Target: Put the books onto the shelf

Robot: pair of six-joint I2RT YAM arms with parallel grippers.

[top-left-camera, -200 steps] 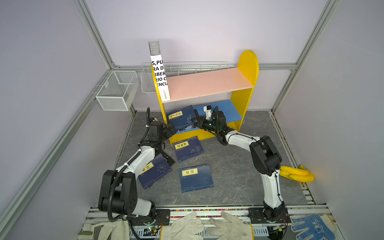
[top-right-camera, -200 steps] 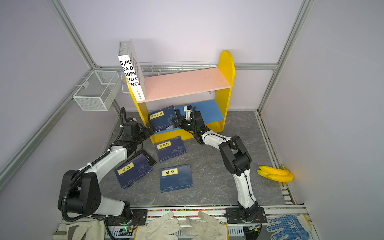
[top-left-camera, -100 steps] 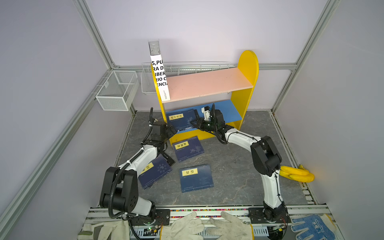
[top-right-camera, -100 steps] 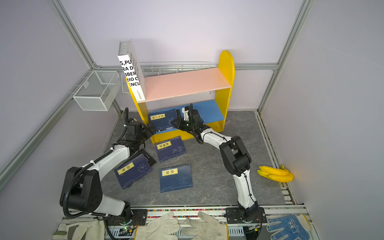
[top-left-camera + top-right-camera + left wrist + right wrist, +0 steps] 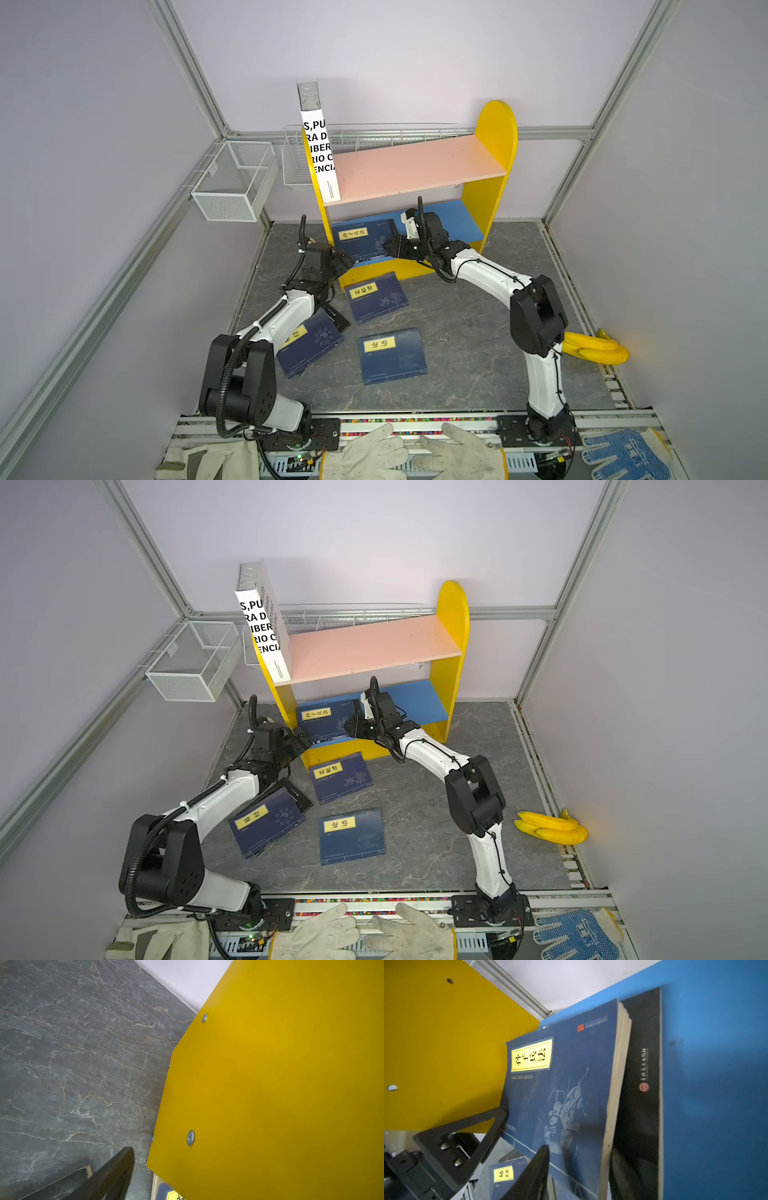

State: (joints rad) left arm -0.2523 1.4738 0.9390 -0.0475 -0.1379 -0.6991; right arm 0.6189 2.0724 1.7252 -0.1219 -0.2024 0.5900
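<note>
The shelf (image 5: 494,166) carries a white book (image 5: 320,153) standing at the left end of its pink board. On the blue lower board (image 5: 716,1064) a navy book (image 5: 361,241) (image 5: 564,1076) leans over a black book (image 5: 639,1084). My right gripper (image 5: 390,247) is open at the navy book's near right corner, one finger (image 5: 533,1174) in front of the cover. My left gripper (image 5: 341,262) is open astride the shelf's yellow left side (image 5: 270,1084). Its inner finger (image 5: 471,1130) touches the navy book's left edge. Three navy books (image 5: 376,297) (image 5: 309,343) (image 5: 392,355) lie on the floor.
Another black book (image 5: 337,321) pokes out under my left arm. White wire baskets (image 5: 235,180) (image 5: 295,166) hang on the back-left rails. Bananas (image 5: 594,347) lie at the right wall. Work gloves (image 5: 415,453) (image 5: 623,455) rest on the front rail.
My right gripper has opened and let go of the navy book, which now rests on the blue board. My left gripper has stayed at the shelf's left side.
</note>
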